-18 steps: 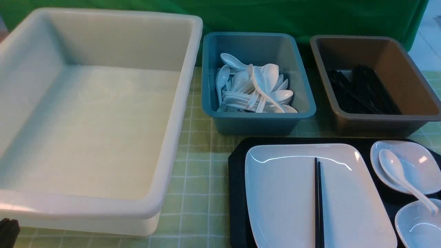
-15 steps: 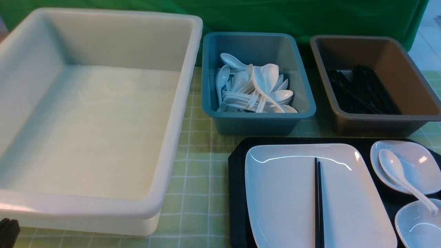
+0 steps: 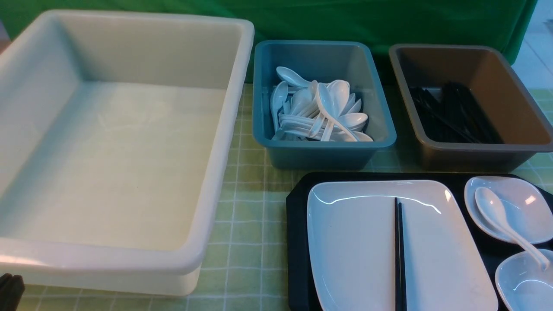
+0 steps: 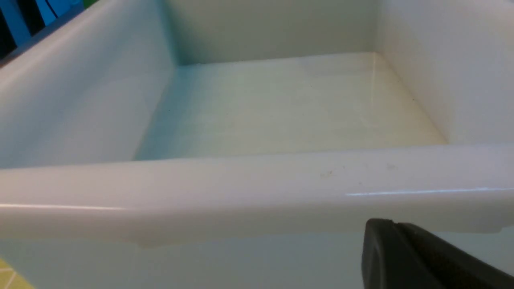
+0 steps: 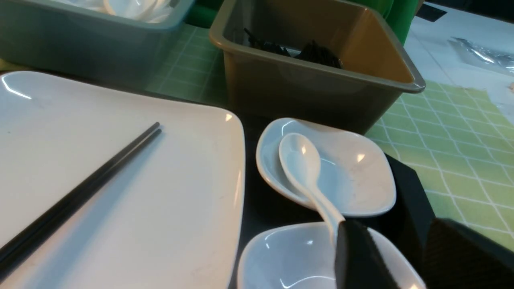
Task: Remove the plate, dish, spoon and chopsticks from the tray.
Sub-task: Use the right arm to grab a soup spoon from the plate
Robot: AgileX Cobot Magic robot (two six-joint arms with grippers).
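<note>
"Tray (image 3: 298, 259): where is it, and what's on it?"

"On the table (image 3: 246, 242), near right. The plate (image 3: 354, 242) fills its left part, with the chopsticks (image 3: 400, 255) lying across it, near to far. Two dishes sit at the right, and the spoon (image 3: 492, 207) has its bowl in the far dish (image 3: 529, 216) and its handle over the near dish (image 3: 522, 276)."

"Why that way?"

"Probably a used setting. The bridging handle likely gives a grip, and the sticks must go before the plate can be lifted."

"And the bins?"

"Spoons in the blue bin (image 3: 324, 155), black sticks in the brown bin (image 3: 475, 157); I'd guess the white tub (image 3: 203, 172) takes plates and dishes."

"End effectors?"

"The left end effector (image 4: 391, 222) is together, by the tub; the right end effector (image 5: 395, 228) has its fingers apart near the spoon's handle, gripping nothing."
</note>
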